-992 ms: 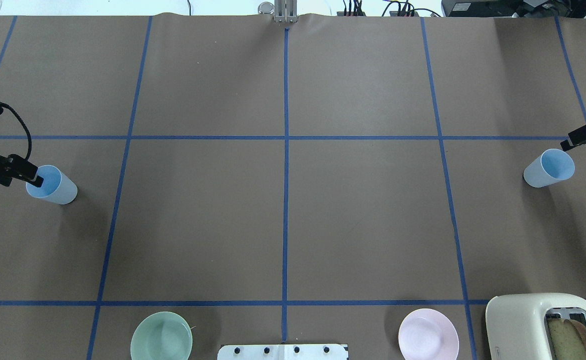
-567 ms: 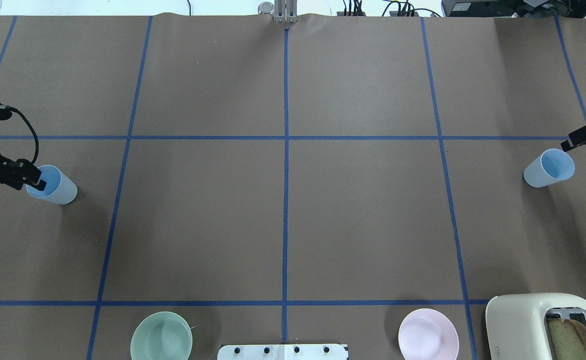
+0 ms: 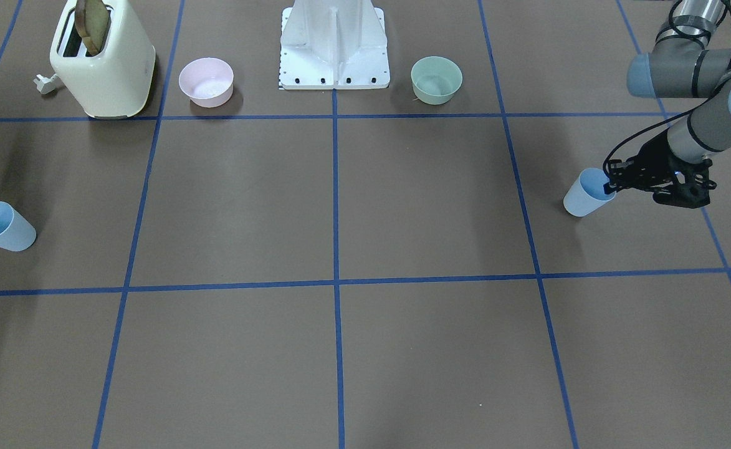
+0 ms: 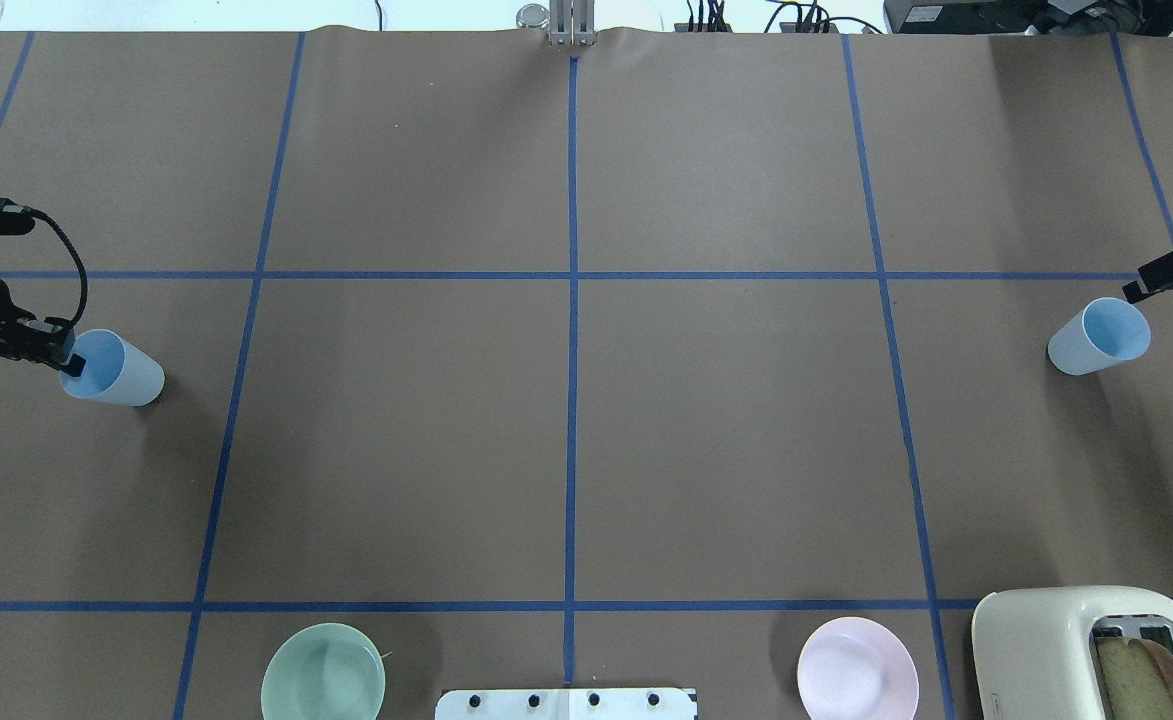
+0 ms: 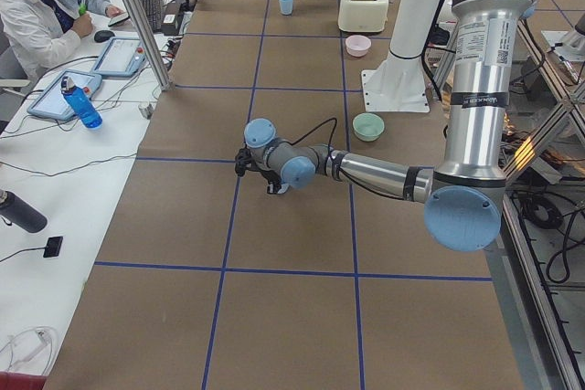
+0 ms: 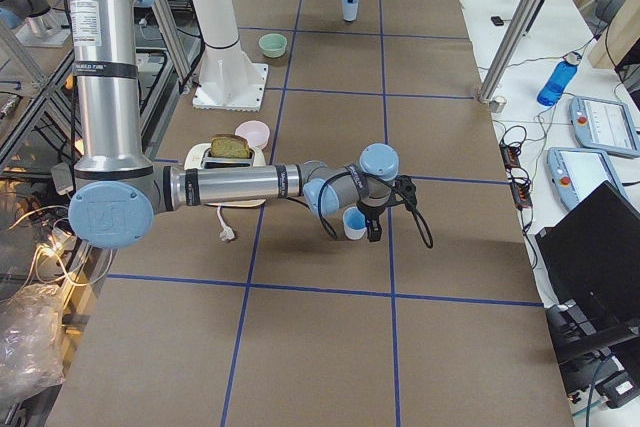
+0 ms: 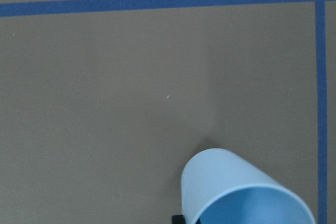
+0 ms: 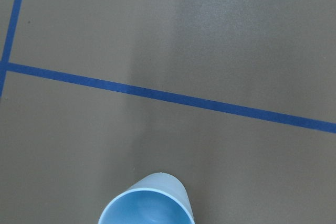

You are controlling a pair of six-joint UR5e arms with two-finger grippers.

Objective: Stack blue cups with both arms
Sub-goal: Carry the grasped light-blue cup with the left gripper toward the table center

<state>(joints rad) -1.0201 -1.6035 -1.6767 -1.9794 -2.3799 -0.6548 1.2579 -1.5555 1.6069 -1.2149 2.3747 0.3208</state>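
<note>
Blue cups [image 4: 113, 368] [image 4: 1098, 337] sit mouth up at opposite ends of the brown, tape-gridded table [image 4: 726, 430]. Each is far out to one side of the white base post [image 3: 334, 43] and forward of it.

The left arm [image 3: 702, 125] reaches low and outward, well to the post's left. The right arm [image 6: 230, 185] lies low and stretched out on the post's right.

In a row level with the post, the cream toaster [image 3: 106, 68] stands farthest to the post's right, with a slice of bread [image 3: 91, 19] sticking up from one slot. The pink bowl [image 3: 206, 81] sits between the toaster and the post, near the post. The green bowl [image 3: 436, 79] sits about as near on the post's left.

The left cup [image 3: 583, 199] is held at its rim, on the side turned away from the post. The left gripper [image 3: 608, 186] straddles that rim. One finger [image 4: 72, 366] dips inside the mouth, and a black tip presses the outer wall in the left wrist view, so it is clamped on the left cup. Whether the cup's base rests flat cannot be told.

The right cup [image 3: 4, 231] stands alone on the paper. The right gripper [image 4: 1136, 290] hangs just beside its rim, on the side away from the post. Only one black finger shows clearly, but its fingers are spread wide; I cannot tell whether it touches the cup.
</note>
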